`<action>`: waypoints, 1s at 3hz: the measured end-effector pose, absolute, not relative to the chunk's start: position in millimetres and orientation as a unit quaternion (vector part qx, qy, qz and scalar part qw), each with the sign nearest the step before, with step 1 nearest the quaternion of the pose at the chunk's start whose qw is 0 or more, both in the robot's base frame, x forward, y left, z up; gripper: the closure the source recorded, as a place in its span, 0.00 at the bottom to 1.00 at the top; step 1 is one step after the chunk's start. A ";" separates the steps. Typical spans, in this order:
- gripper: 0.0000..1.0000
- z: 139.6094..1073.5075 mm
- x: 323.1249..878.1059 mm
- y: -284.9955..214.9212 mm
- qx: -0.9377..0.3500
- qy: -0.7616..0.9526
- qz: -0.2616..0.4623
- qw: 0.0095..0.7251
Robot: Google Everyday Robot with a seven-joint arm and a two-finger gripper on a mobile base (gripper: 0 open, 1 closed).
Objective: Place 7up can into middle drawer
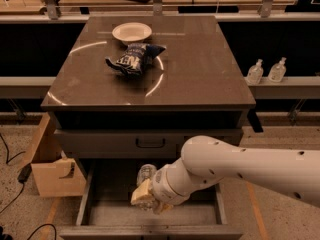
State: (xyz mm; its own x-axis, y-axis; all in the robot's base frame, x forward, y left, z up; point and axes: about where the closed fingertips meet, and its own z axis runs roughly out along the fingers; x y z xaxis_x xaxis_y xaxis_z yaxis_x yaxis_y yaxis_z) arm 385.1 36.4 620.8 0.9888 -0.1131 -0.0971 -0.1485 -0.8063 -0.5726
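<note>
You're close to done: the gripper (145, 199) hangs low inside the open middle drawer (200, 216), its fingers (140, 193) closed around the lower part of the 7up can (145, 173), so by my judgement only setting it down and releasing it remain.

White bowl (131, 32) upper centre on bench (200, 84). Dark blue chip bag (134, 59) just below bowl, crumpled. Two clear pump bottles (265, 71) on right ledge, side by side. Cardboard box (52, 171) lower left, beside cabinet. Closed drawer front (100, 144), black loop handle (150, 143). Black cable (9, 159) on floor, far left. Pincer (144, 198) lower centre.
</note>
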 end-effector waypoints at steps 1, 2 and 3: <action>1.00 618.1 385.3 36.1 -0.950 0.069 0.029 0.304; 1.00 591.5 388.0 32.8 -0.949 0.075 0.026 0.304; 1.00 545.3 406.6 39.3 -0.950 0.061 0.015 0.307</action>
